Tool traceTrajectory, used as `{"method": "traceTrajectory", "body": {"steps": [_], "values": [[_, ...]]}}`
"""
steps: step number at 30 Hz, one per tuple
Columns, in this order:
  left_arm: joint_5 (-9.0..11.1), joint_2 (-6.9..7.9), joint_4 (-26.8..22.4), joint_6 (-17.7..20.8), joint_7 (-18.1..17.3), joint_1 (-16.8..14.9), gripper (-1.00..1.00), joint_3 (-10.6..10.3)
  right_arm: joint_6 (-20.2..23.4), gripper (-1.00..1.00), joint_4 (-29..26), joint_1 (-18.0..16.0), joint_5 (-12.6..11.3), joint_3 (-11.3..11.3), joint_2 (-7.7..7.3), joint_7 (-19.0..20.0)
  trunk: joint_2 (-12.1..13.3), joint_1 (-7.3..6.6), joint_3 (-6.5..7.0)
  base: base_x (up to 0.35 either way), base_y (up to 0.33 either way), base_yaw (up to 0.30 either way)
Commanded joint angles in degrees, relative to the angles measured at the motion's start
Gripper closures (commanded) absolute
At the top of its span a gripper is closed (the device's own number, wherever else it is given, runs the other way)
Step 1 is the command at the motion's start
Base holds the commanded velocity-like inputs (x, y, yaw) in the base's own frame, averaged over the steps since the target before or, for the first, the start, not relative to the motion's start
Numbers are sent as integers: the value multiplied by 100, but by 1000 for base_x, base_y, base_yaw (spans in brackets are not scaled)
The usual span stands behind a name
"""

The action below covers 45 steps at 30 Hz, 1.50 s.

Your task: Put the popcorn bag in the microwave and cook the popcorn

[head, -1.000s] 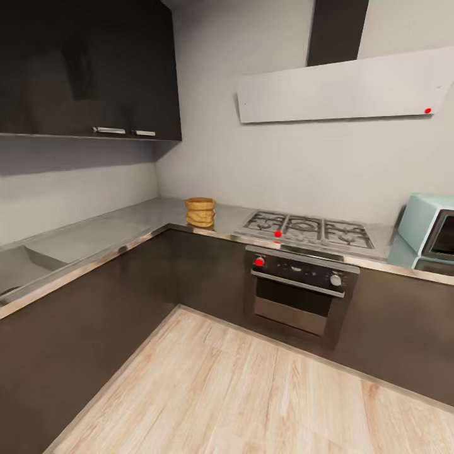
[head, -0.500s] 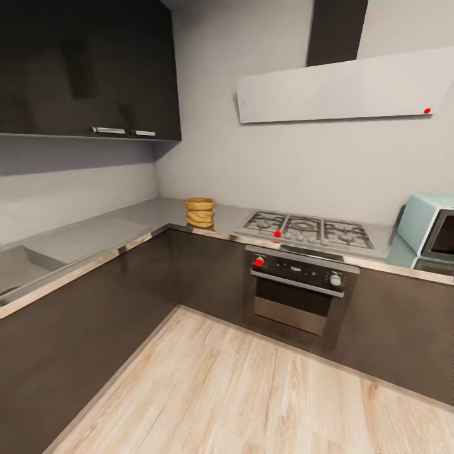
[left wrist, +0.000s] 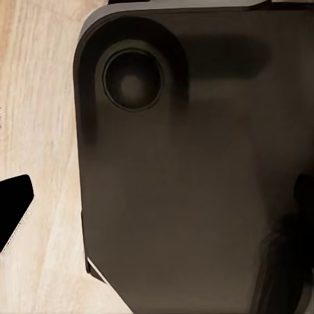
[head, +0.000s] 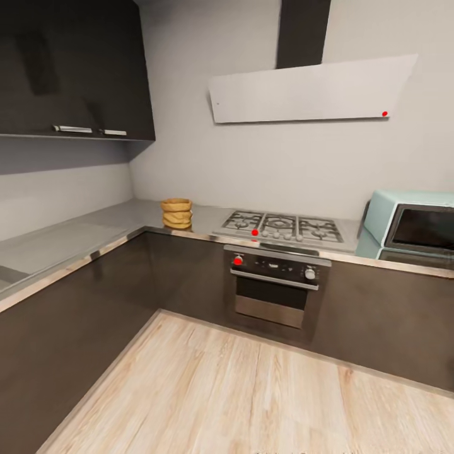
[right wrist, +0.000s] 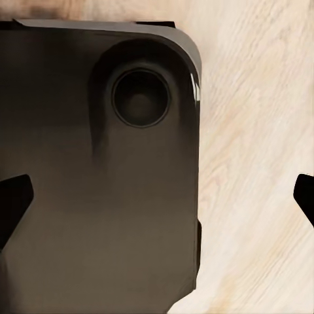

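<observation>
Head view: you face the inner corner of an L-shaped kitchen over a pale wood floor (head: 252,391).
Popcorn bag: the tan crumpled popcorn bag (head: 176,213) stands upright on the bench (head: 75,236), near the corner, just left of the gas hob (head: 282,226). Its rolled rim is up; you cannot see the contents from here.
Microwave: the mint-blue microwave (head: 411,226) sits on the bench at the right edge of your view, well apart from the bag, with the hob between them. Its dark glass door looks closed.
Oven: the black built-in oven (head: 274,285) sits below the hob, steel handle across its front, one red knob at its left.
Above: a pale slanted range hood (head: 309,89) hangs over the hob; dark wall cabinets (head: 69,69) hang over the left run of bench.
Left wrist view: the left gripper (left wrist: 160,206) points down over a dark rounded part of the robot's base (left wrist: 190,170) and the wood floor. Its dark fingers (left wrist: 14,203) sit at opposite edges, spread wide, holding nothing.
Right wrist view: the right gripper (right wrist: 160,199) is likewise above the base and floor, its fingers (right wrist: 13,199) spread wide apart and empty.
</observation>
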Motion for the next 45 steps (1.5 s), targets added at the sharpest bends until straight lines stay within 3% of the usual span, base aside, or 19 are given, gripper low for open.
{"method": "traceTrajectory", "body": {"steps": [1, 6, 31, 37, 45], "values": [[20, -1, -3, -2, 2, 0, -100, 10, -17, -100, 1, -2, -8, -3, -2, 2, -3, 0, -5, 0, 0, -270], [120, -1, -4, -2, 6, 0, -100, 10, -21, -100, 1, -2, -26, -3, -9, -5, -3, 0, -5, 0, 0, -279], [123, -27, -4, -2, 6, 0, -100, 10, -26, -100, 10, -2, -51, -9, -7, -6, -3, 0, -5, 0, 0, -282], [123, -27, -4, -2, 6, 0, -100, 10, -40, -100, 13, -2, -115, -287, -9, -6, -3, 0, -5, 0, 0, -283], [123, -36, -4, -2, 6, 0, -100, 10, -163, -100, 19, -2, -131, -327, -9, -6, -3, 0, -5, 0, 0, -283]]}}
